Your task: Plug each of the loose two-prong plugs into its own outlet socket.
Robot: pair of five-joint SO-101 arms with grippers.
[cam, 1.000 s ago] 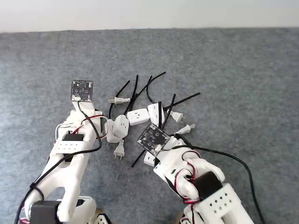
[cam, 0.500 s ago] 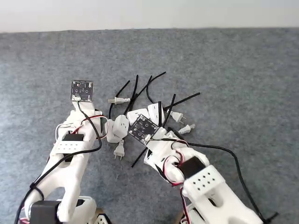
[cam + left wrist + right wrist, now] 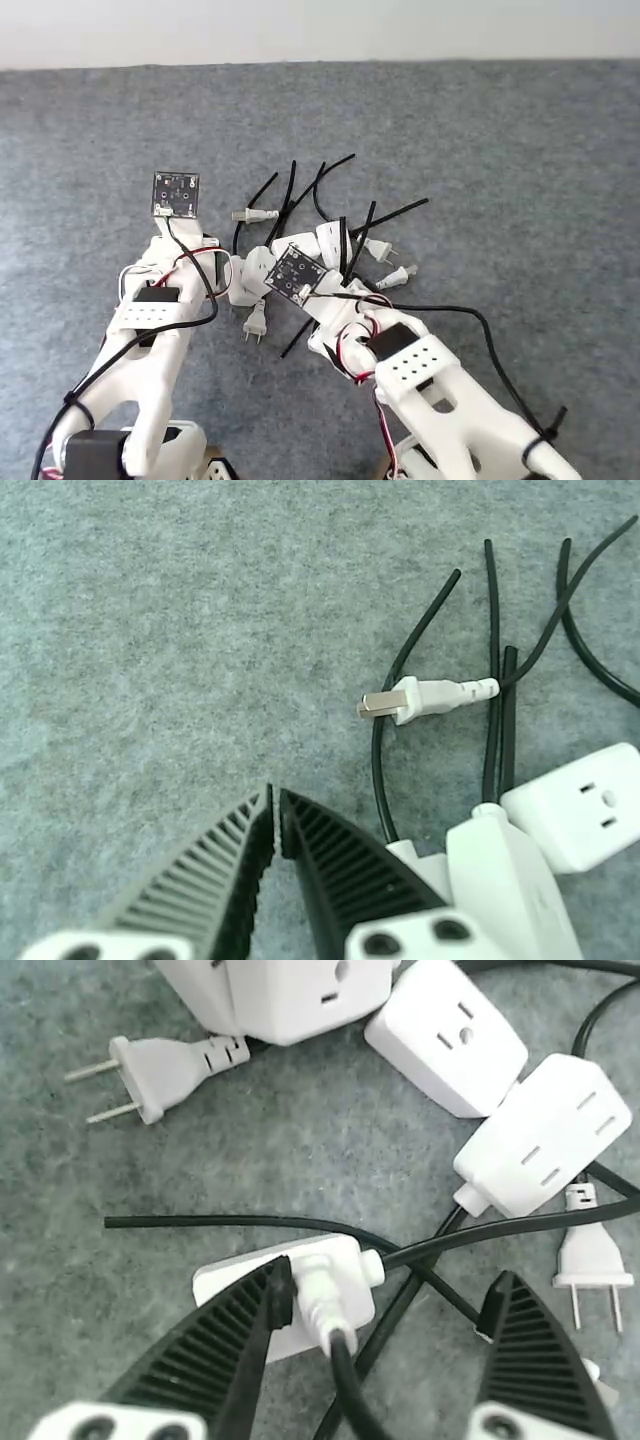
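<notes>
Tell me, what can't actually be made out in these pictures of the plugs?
- High view: the outlets mid-pile, partly covered by the right arm's camera board.
- Left wrist view: one outlet block, cut off by the picture's edge.
- Right wrist view: whether the white cord end is plugged into the block; a finger of the right gripper covers part.

Table cover (image 3: 500, 150): grey, matt, rough felt-like cloth. Plugs (image 3: 430, 697) and sockets (image 3: 447, 1035): smooth white plastic, slight sheen. Prongs (image 3: 92, 1068): bare metal. Cords (image 3: 492, 630): smooth black. Fingers (image 3: 215, 1335): matt black ribbed plastic.
</notes>
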